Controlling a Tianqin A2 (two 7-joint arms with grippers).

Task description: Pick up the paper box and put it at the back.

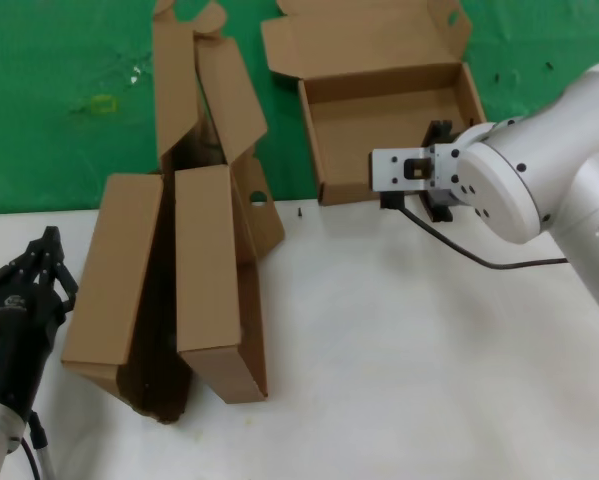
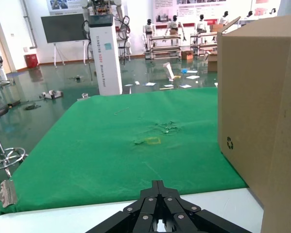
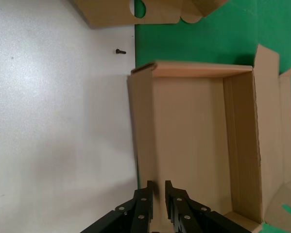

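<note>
The paper box point(image 1: 389, 110) lies open on the green cloth at the back point(image 1: 59, 100), lid flap folded away, its front wall at the edge of the white tabletop. My right gripper point(image 1: 439, 135) hovers over that front wall. In the right wrist view its fingers point(image 3: 158, 184) stand slightly apart above the box point(image 3: 194, 141), astride the wall, with the wall's top edge showing in the gap. My left gripper point(image 1: 47, 250) is parked at the near left of the table, shut and empty point(image 2: 158, 183).
Two other brown cardboard boxes point(image 1: 129, 270) point(image 1: 214, 280) lean together on the left half of the table, tall flaps point(image 1: 194, 90) reaching over the cloth. One fills the side of the left wrist view point(image 2: 262, 107). A small black screw point(image 1: 299, 212) lies near the cloth's edge.
</note>
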